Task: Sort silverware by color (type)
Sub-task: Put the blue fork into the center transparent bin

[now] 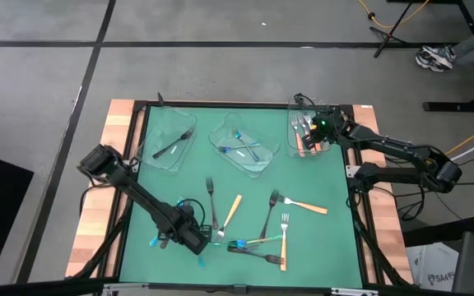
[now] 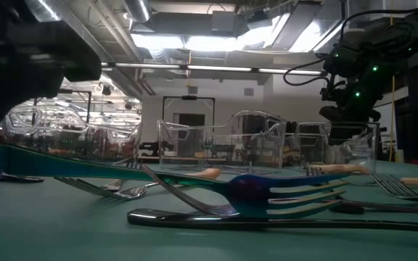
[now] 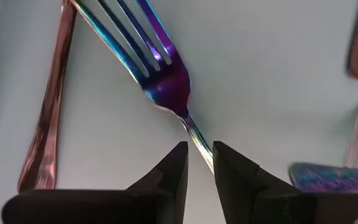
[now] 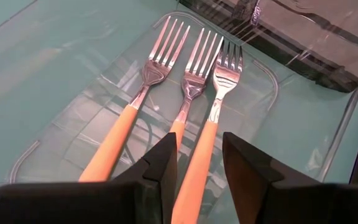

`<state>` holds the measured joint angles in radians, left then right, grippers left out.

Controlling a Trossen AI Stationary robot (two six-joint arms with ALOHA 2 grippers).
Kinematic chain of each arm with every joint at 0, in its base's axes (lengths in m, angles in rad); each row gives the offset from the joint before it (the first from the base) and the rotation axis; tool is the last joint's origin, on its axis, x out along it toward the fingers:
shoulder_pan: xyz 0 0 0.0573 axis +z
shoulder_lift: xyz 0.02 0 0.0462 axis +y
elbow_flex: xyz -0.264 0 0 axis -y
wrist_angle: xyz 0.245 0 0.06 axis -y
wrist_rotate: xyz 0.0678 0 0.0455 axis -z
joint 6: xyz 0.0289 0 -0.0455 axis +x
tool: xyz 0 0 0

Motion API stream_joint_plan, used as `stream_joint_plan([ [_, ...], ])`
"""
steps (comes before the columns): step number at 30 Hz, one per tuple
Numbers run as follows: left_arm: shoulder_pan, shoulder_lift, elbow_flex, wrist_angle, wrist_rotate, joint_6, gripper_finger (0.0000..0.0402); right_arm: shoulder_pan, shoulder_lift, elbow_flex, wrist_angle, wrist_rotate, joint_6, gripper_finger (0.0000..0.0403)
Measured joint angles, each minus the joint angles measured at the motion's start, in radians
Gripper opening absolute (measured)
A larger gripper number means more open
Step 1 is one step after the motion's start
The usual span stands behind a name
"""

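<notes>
My left gripper point(image 1: 206, 243) stands open near the table's front edge, pointing down over an iridescent blue-purple fork point(image 3: 166, 81) that lies on the green mat. Its fingertips point(image 3: 180, 155) stand on either side of the fork's thin neck point(image 3: 194, 134); I see no touch. My right gripper point(image 4: 197, 149) hangs open at the far right, over a clear tray point(image 1: 293, 111). In that tray three orange-handled forks point(image 4: 185, 87) lie side by side. Nothing is between its fingers but the view down onto one handle.
Two more clear trays stand at the far side: the left one point(image 1: 151, 123) holds a dark fork, the middle one point(image 1: 220, 131) blue forks. Dark and orange-handled forks point(image 1: 303, 204) point(image 1: 257, 256) lie loose on the mat, some crossing near the left gripper.
</notes>
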<state>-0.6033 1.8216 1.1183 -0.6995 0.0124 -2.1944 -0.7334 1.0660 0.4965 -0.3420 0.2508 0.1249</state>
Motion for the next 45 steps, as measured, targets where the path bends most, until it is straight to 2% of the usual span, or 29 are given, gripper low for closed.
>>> stream_joint_plan([
  [19,0.001,0.038,0.001,0.000,-0.011,0.002,0.0068,0.000,0.000,0.000,0.001,-0.001,0.000,0.0117],
  [29,0.000,0.039,0.001,-0.004,-0.009,0.006,0.0011,0.000,0.000,0.000,0.002,-0.002,-0.001,0.0117],
  [32,0.000,0.040,0.001,-0.004,-0.009,0.006,0.0008,0.000,0.000,0.000,0.002,-0.002,-0.002,0.0117],
  [38,0.000,0.027,-0.002,-0.002,-0.012,0.064,0.0008,0.000,0.000,0.054,-0.025,-0.005,-0.003,0.0117],
  [45,-0.007,-0.038,-0.003,0.000,-0.080,0.136,0.0006,0.000,0.000,0.160,-0.053,-0.024,-0.003,0.0117],
])
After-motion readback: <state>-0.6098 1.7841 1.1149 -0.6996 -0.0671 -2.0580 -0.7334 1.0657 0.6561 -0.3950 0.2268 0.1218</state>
